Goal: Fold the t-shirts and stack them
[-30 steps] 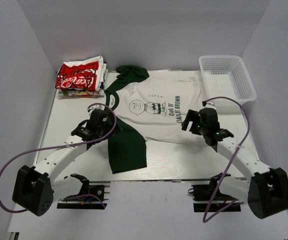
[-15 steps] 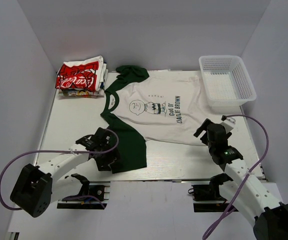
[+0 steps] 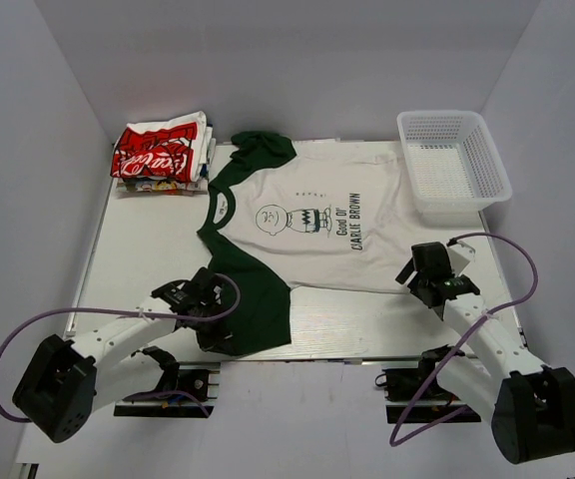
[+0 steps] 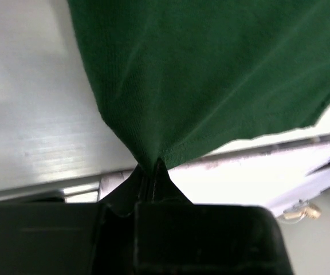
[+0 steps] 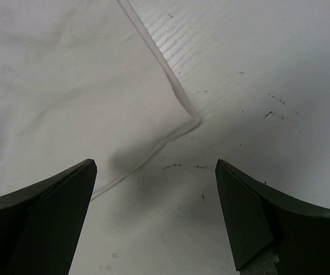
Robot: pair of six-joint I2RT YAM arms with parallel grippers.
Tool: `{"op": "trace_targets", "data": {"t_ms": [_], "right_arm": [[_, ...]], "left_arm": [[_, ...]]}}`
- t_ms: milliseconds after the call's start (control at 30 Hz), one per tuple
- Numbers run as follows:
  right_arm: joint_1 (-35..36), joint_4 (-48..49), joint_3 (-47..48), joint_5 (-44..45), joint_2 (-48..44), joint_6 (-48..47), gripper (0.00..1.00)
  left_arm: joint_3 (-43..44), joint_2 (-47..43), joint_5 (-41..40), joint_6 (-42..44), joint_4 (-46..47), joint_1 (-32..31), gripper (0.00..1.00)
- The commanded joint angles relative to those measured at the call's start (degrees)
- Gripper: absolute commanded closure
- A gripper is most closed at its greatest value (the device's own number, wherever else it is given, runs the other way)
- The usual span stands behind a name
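Note:
The white tee [image 3: 317,225] with dark green sleeves and a Charlie Brown print lies spread flat on the table [image 3: 138,259]. Its near green sleeve [image 3: 258,304] reaches toward the front edge. My left gripper [image 3: 215,319] is shut on that sleeve's hem; in the left wrist view the green cloth [image 4: 211,69] bunches into a peak between the closed jaws of the left gripper [image 4: 153,167]. My right gripper [image 3: 420,277] hovers open over the tee's near right hem corner [image 5: 195,121], which lies just ahead of the right gripper [image 5: 156,167], untouched. Folded t-shirts [image 3: 161,152] are stacked at the back left, the top one white with red print.
A white plastic mesh basket [image 3: 454,160] stands at the back right, just beyond the tee's right side. The table's front edge [image 3: 367,344] runs right behind both grippers. Grey walls enclose the left, back and right.
Both arms drew back toward the front edge. The left gripper came down on the green sleeve's hem and closed on it. The right gripper stayed open, settling at the hem corner.

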Motion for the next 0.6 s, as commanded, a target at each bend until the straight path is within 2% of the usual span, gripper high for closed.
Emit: {"op": "trace_targets", "data": {"t_ms": [0,167,367,467,567], "right_arm": [[-2.5,-2.2,3.7,-3.1,2.3,0.1,0.1],[-5.6,-4.6,4.4,-9.5,5.5,0.1,0.1],[-8.4,-4.9,0.8,-12.5,6.1,2.9,0.1],[-9.1,-3.9,-0.1,-13.9,6.3,3.2,0.14],[-9.8,-2.9,0.0,-14.0,7.8,3.4,0.24]], "left_arm": [[-0.4,-4.1,2.9,1.2,-4.2,-0.9,1.0],[-0.4,-10.0,8.4,1.2,-5.5,-1.4,1.0],[-1.5,-15.5,8.3,1.7,-10.0,-1.4,1.0],[-2.8,-17.7,11.0,1.7,-9.5,-1.4,1.0],[-2.8,-18.3,11.6,2.8,-10.0,-1.4,1.0]]}}
